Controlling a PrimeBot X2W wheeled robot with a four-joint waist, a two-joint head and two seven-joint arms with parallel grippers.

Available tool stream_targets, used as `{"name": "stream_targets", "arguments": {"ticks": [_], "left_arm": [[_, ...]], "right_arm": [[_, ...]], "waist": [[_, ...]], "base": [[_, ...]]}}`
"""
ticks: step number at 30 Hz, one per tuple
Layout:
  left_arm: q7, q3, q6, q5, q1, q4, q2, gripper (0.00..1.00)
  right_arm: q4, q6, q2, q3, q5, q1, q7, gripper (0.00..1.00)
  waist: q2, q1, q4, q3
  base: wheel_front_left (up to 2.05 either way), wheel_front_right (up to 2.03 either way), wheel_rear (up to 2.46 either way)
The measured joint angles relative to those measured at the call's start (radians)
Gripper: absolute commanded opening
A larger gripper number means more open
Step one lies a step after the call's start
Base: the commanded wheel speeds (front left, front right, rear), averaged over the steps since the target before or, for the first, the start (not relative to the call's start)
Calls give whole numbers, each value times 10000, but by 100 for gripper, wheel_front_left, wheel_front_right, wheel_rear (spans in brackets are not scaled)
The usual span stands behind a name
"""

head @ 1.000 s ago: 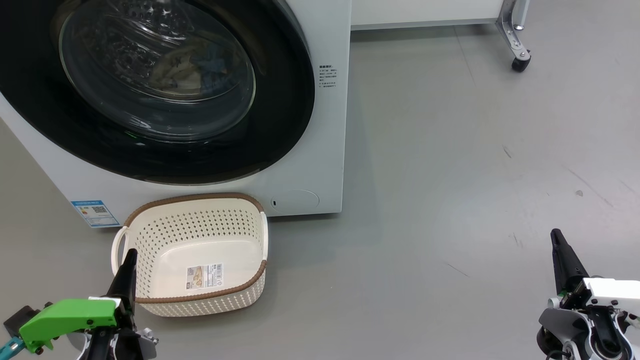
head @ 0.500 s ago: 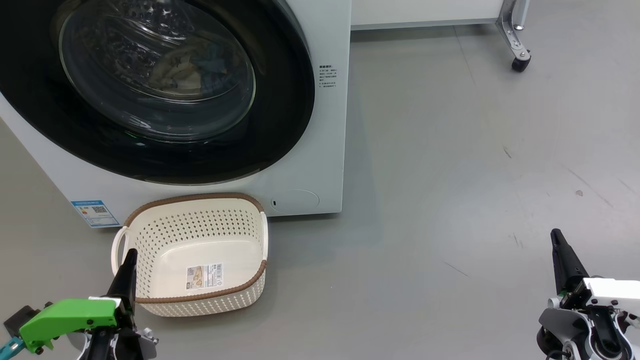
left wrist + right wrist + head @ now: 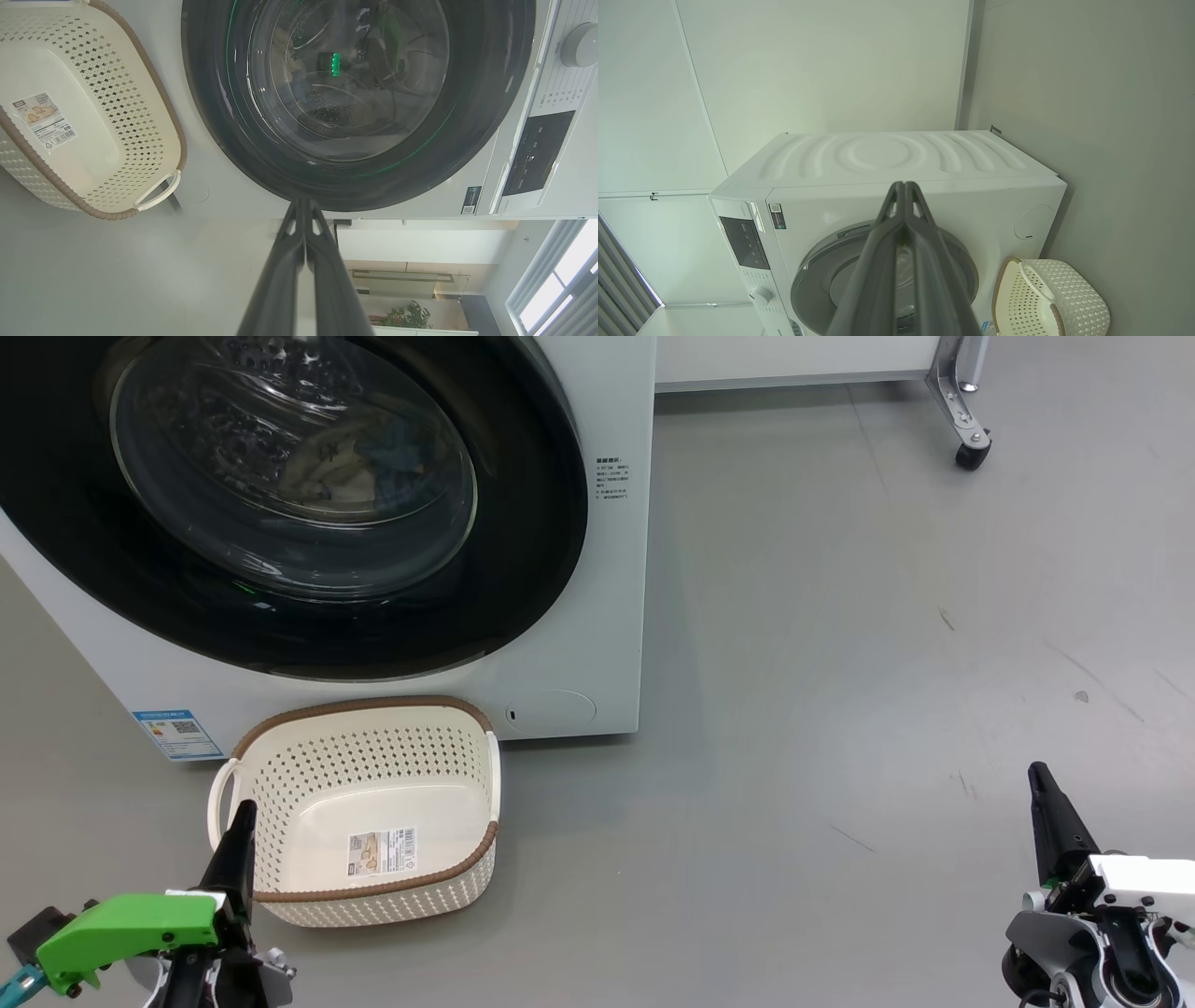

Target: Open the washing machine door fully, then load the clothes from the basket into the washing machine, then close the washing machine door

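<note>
The white washing machine fills the upper left of the head view. The washing machine door, a glossy black ring around bulging glass, lies shut against its front. Through the glass, cream and blue clothes rest inside the drum. The cream basket with its brown rim stands on the floor against the machine, holding nothing but a barcode sticker. My left gripper is shut beside the basket's left handle, holding nothing. My right gripper is shut far to the right, above bare floor. In the left wrist view my left gripper points at the door.
A white frame on a caster wheel stands at the upper right. Grey floor stretches to the right of the machine. The control panel and dial show in the left wrist view. The right wrist view looks at the machine's top.
</note>
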Motion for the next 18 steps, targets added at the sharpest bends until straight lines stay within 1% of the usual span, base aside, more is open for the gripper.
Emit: {"name": "stream_targets", "arguments": {"ticks": [18], "left_arm": [[-2, -4, 0, 0, 0, -4, 0, 0]], "right_arm": [[-2, 2, 4, -4, 0, -3, 0, 0]], "waist": [[0, 1, 0, 0]], "base": [[0, 0, 0]]}}
